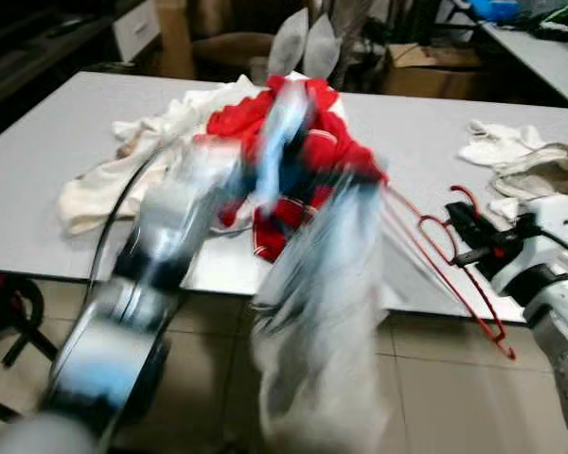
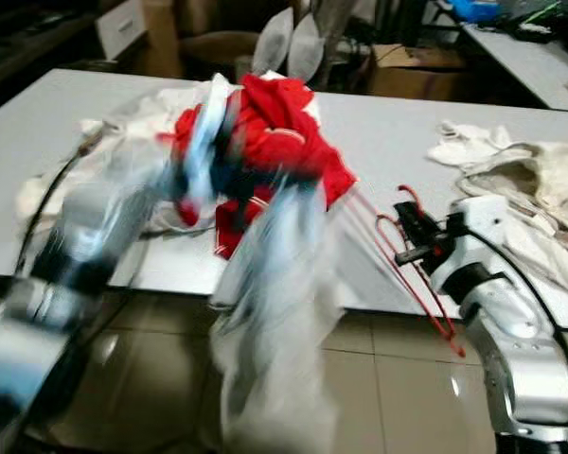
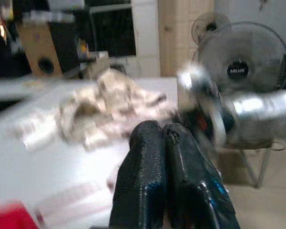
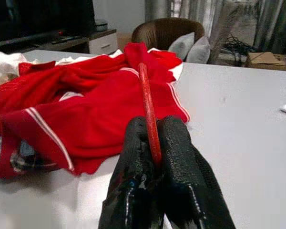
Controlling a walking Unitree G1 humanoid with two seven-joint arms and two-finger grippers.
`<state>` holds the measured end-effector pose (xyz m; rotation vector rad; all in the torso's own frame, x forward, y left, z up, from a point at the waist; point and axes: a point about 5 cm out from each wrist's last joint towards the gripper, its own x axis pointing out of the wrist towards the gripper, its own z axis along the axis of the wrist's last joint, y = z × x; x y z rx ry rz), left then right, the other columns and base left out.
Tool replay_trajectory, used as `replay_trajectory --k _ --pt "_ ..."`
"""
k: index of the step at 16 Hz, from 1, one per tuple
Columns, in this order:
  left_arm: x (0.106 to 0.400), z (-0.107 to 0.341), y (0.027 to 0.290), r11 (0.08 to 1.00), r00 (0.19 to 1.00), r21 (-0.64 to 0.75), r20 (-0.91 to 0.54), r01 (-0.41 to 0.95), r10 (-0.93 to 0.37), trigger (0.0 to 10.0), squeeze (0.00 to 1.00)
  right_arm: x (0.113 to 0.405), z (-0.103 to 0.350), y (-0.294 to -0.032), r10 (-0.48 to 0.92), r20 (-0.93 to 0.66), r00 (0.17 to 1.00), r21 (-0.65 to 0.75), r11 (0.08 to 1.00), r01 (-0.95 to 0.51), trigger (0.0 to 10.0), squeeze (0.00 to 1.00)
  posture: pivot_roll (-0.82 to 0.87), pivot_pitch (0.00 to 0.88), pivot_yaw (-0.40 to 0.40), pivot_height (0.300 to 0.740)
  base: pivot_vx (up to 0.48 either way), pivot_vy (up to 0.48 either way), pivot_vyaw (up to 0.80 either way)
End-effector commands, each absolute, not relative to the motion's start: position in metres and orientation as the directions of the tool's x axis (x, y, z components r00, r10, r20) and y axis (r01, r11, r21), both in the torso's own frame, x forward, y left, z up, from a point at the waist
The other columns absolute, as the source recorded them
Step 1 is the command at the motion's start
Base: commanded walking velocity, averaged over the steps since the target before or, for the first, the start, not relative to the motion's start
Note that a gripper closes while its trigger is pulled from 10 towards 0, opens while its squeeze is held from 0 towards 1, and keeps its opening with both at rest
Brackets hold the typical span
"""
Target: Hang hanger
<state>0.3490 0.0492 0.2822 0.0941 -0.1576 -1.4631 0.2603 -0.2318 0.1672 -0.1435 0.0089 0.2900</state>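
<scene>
Right wrist view: right gripper [image 4: 152, 143] clamped on red hanger [image 4: 148, 112].

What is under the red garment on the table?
The red garment lies on the grey table, partly over whitish clothes. The right gripper grips a red hanger; anything beneath is covered.

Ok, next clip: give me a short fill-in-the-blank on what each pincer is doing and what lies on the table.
1. The right pincer is shut on the thin ____ wire hanger.
2. The crumpled red garment with white stripes lies on the grey ____.
3. The left pincer has its two black fingers pressed ____.
4. The pile of cream cloth lies toward the robot's ____ side.

Missing words: red; table; together; right
</scene>
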Motion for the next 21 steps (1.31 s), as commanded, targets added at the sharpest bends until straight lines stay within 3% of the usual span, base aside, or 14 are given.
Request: replay_trajectory --k 1,2,3,4,6,7,9,10,13,14,16,18,21 --pt "0.375 0.358 0.060 0.388 0.315 0.209 0.309 0.898 -0.897 10.0 0.00 0.257 0.166 -0.236 0.249 -0.027 0.968 -0.129 0.959 -0.250 10.0 0.00 -0.14 0.000 0.013 0.740 0.000 0.000 0.00" --pt "0.388 0.382 0.072 0.584 0.487 0.189 0.387 0.789 -0.783 10.0 0.00 0.256 0.165 -0.237 0.237 -0.026 0.971 -0.132 0.962 -0.239 10.0 0.00 -0.14 0.000 0.013 0.740 0.000 0.000 0.00" --pt "0.401 0.417 0.110 0.865 0.725 0.123 0.496 0.486 -0.478 10.0 0.00 0.255 0.165 -0.239 0.216 -0.020 0.976 -0.137 0.966 -0.217 10.0 0.00 -0.16 0.000 0.038 0.740 0.000 0.000 0.00" --pt "0.401 0.436 0.146 0.965 0.792 0.046 0.561 0.260 -0.240 10.0 0.00 0.254 0.165 -0.241 0.199 -0.013 0.980 -0.136 0.970 -0.199 10.0 0.00 -0.16 0.000 0.051 0.740 0.000 0.000 0.00" --pt "0.395 0.449 0.196 0.999 0.811 0.024 0.586 -0.022 0.004 10.0 0.00 0.250 0.166 -0.243 0.173 -0.002 0.985 -0.133 0.976 -0.172 10.0 0.00 -0.17 0.000 0.063 0.740 0.000 0.000 0.00" --pt "0.396 0.444 0.207 0.990 0.827 0.098 0.562 -0.102 0.030 10.0 0.00 0.248 0.166 -0.244 0.167 0.002 0.986 -0.132 0.977 -0.165 10.0 0.00 -0.17 0.000 0.064 0.740 0.000 0.000 0.00" --pt "0.399 0.431 0.215 0.980 0.845 0.138 0.533 -0.145 0.050 10.0 0.00 0.248 0.166 -0.243 0.165 0.005 0.986 -0.130 0.978 -0.163 10.0 0.00 -0.17 0.000 0.048 0.740 0.000 0.000 0.00" --pt "0.408 0.399 0.218 0.956 0.888 0.225 0.454 -0.190 0.070 10.0 0.00 0.253 0.166 -0.239 0.177 0.009 0.984 -0.126 0.977 -0.174 10.0 0.00 -0.16 0.000 0.034 0.740 0.000 0.000 0.00" --pt "0.421 0.335 0.210 0.880 0.968 0.455 0.251 -0.139 0.023 10.0 0.00 0.260 0.166 -0.232 0.203 0.008 0.979 -0.125 0.972 -0.200 10.0 0.00 -0.15 0.000 0.020 0.740 0.000 0.000 0.00" --pt "0.424 0.298 0.205 0.856 0.991 0.515 0.134 -0.050 -0.022 10.0 0.00 0.261 0.165 -0.230 0.213 0.003 0.977 -0.128 0.969 -0.211 10.0 0.00 -0.14 0.000 0.013 0.740 0.000 0.000 0.00" --pt "0.424 0.275 0.196 0.859 0.994 0.509 0.056 0.053 -0.095 10.0 0.00 0.260 0.163 -0.229 0.219 -0.004 0.976 -0.134 0.967 -0.217 10.0 0.00 -0.15 0.000 0.014 0.740 0.000 0.000 0.00" --pt "0.423 0.266 0.178 0.855 0.965 0.465 0.001 0.231 -0.262 10.0 0.00 0.259 0.168 -0.227 0.238 0.014 0.971 -0.128 0.964 -0.234 10.0 0.00 -0.15 0.000 0.016 0.740 0.000 0.000 0.00" --pt "0.424 0.306 0.181 0.928 0.957 0.318 0.151 0.191 -0.249 10.0 0.00 0.256 0.210 -0.224 0.381 0.182 0.907 -0.038 0.924 -0.381 10.0 0.00 -0.14 0.000 0.016 0.740 0.000 0.000 0.00"
